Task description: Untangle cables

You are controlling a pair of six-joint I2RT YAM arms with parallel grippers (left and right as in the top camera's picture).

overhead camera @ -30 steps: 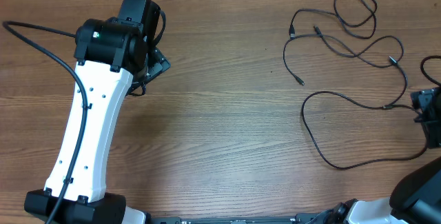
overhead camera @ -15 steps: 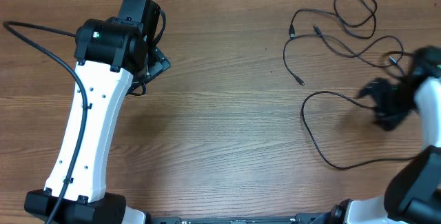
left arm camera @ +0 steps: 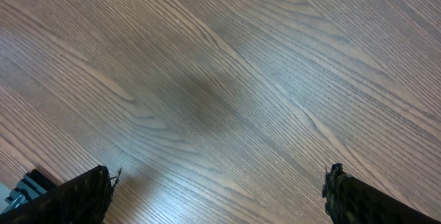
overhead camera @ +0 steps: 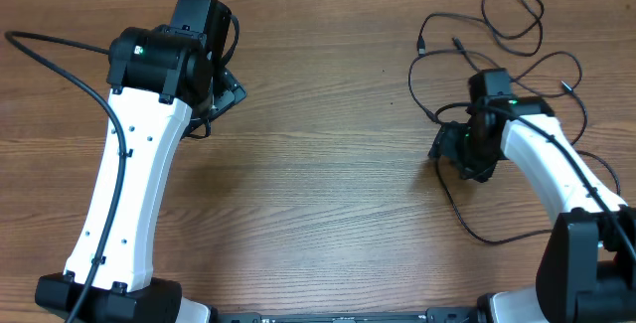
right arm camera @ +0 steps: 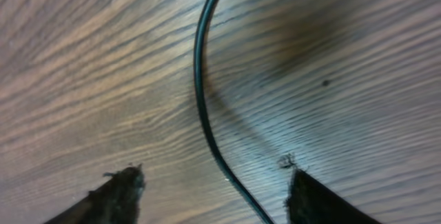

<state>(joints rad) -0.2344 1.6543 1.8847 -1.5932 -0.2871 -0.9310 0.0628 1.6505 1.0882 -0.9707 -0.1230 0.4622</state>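
right fingers (right arm camera: 118, 194) part spread astride one thin black cable (right arm camera: 198, 93), not pinching it, at 3 o'clock on the desk (overhead camera: 328, 174); left fingers (left arm camera: 77, 200) wide, 10 o'clock.

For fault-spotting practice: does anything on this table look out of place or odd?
Only the thin black cables on the robot's right side: their loops cross in a tangle. One strand runs between the right gripper's open jaws, ungripped. No damage visible.
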